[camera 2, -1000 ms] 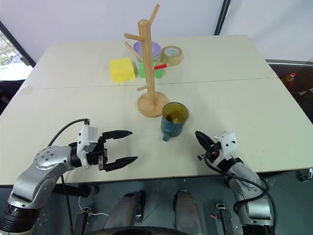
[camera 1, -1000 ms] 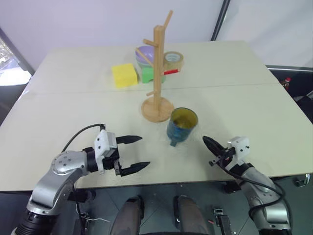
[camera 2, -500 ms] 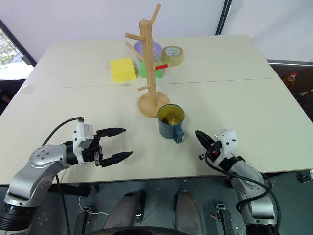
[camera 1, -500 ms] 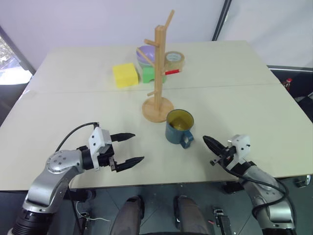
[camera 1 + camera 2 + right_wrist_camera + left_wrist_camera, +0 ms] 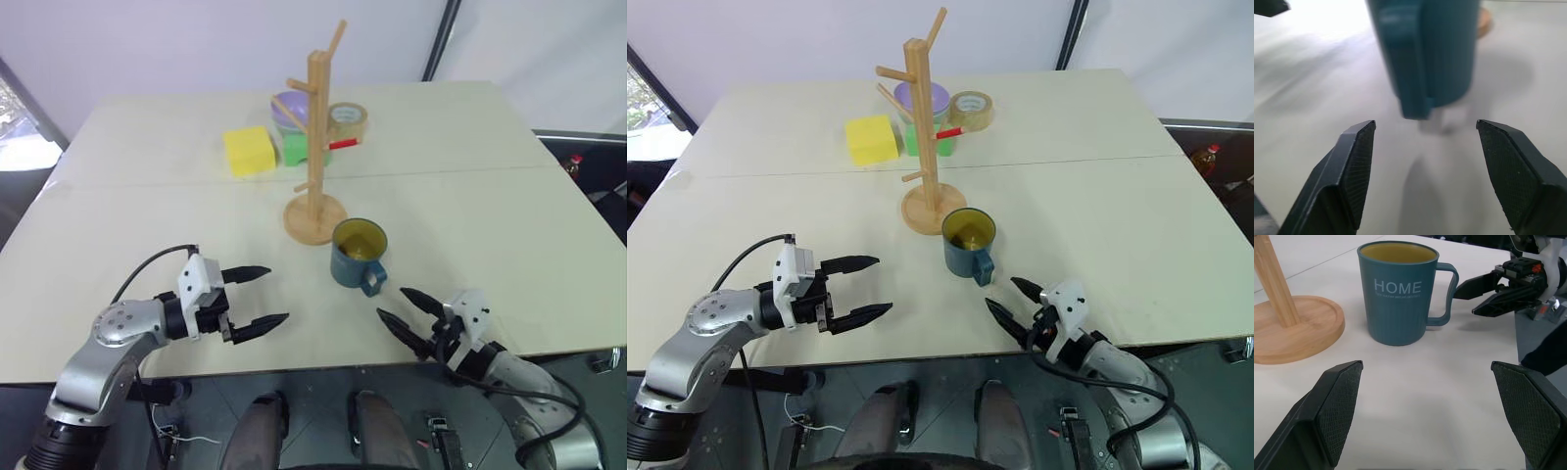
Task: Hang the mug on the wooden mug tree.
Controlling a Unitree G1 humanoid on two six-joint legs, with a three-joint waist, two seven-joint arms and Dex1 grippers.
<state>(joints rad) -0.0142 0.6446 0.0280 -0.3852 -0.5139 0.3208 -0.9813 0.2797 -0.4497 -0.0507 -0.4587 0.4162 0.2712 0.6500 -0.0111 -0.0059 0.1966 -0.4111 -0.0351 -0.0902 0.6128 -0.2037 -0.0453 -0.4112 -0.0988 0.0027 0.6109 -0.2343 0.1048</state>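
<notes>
my right gripper [image 5: 401,313]: lower right of the head view, near the table's front edge, fingers spread wide apart, nothing between them. It points up and left at the mug, which sits just above it in the picture, near but apart.

my left gripper [image 5: 259,299]: lower left of the head view, fingers also well apart and empty, pointing right. The mug is off to its right and a bit higher up, clear table between.

mug [image 5: 357,253]: one, teal-blue with a yellow inside, standing upright on the table about centre frame. Its handle [image 5: 373,283] points toward the lower right, at my right gripper. In the right wrist view the handle faces me, in the gap between my two fingers but beyond the tips, not touching.

writing: the left wrist view shows "HOME" in white capitals on the mug [image 5: 1397,291].

wooden mug tree [image 5: 316,147]: one, upright, just above and left of the mug in the head view. Its round base sits right beside the mug; can't tell if they touch. No mug on its pegs.

farther back, upper middle: one yellow block [image 5: 249,150], one green block [image 5: 297,148] with a purple bowl [image 5: 289,107] behind it, one roll of tape [image 5: 348,119]. One small red thing [image 5: 342,144] is on a peg of the mug tree.

table [image 5: 509,215]: pale, two tops butted together with a seam running across.
</notes>
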